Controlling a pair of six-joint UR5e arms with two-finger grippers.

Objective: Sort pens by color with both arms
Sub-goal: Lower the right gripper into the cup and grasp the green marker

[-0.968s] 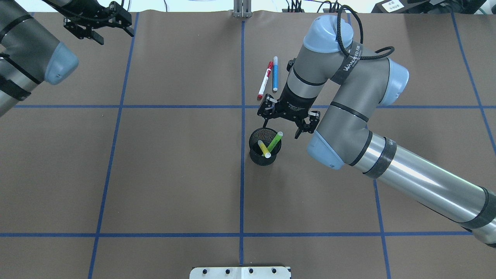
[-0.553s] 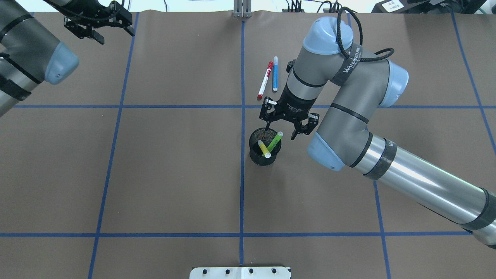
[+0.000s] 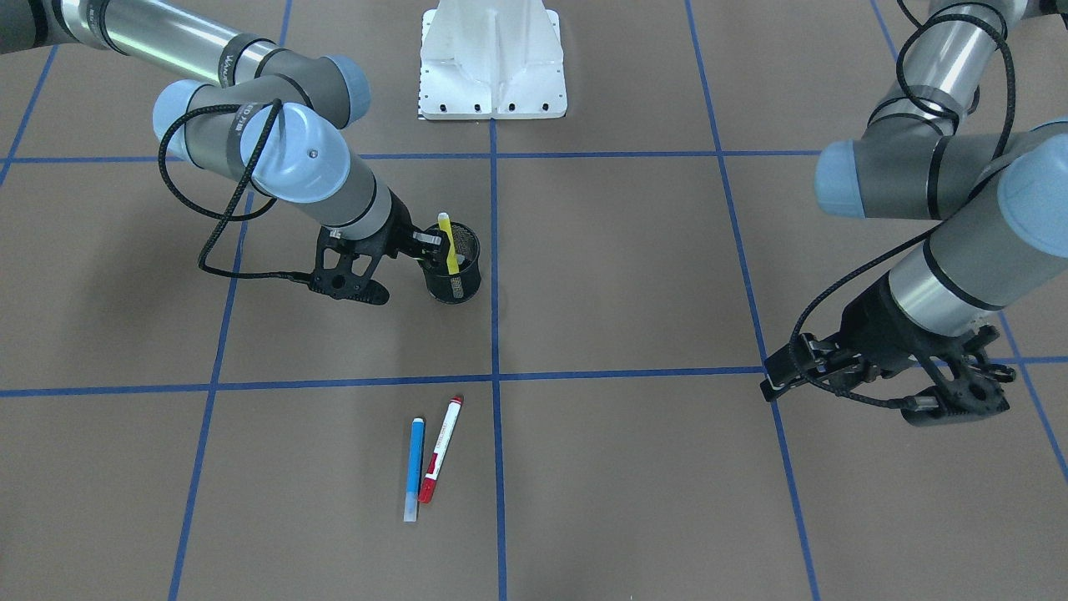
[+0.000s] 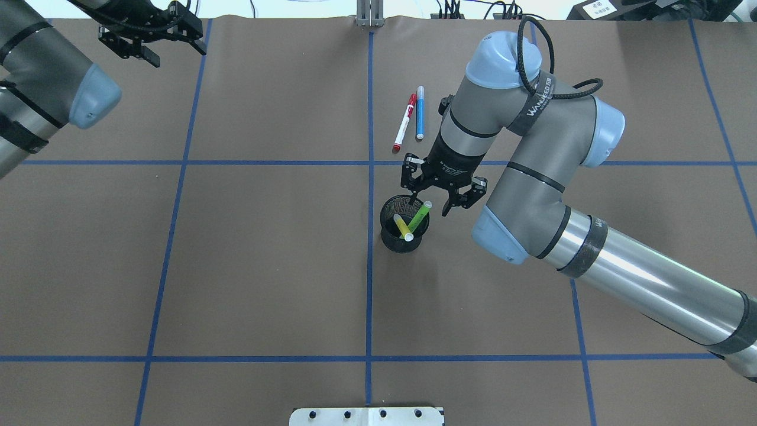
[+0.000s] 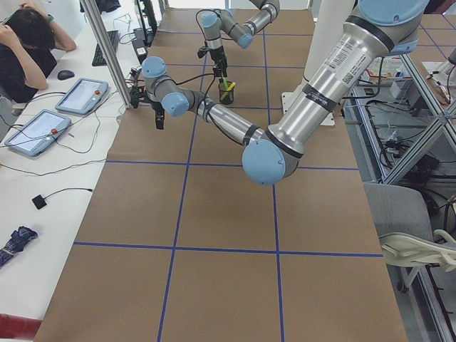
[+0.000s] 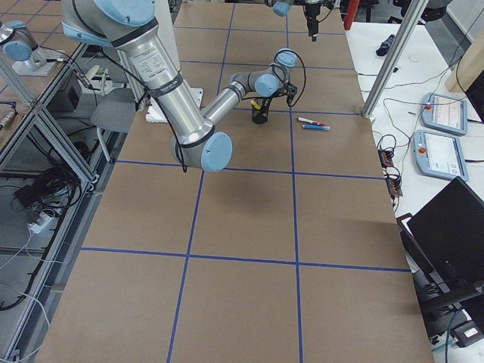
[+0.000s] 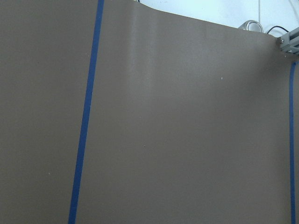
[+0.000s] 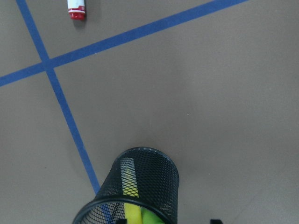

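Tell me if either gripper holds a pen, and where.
Neither. The right gripper is closing by the green pen; the left gripper is open, empty.

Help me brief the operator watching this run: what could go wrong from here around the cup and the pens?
1. The closing right gripper sits right at the rim of the mesh cup; a finger could catch it and tip the cup.
2. The green pen and yellow pen cross inside; pulling one may drag the other.
3. The red pen and blue pen lie close together; grasping one may nudge its neighbour.
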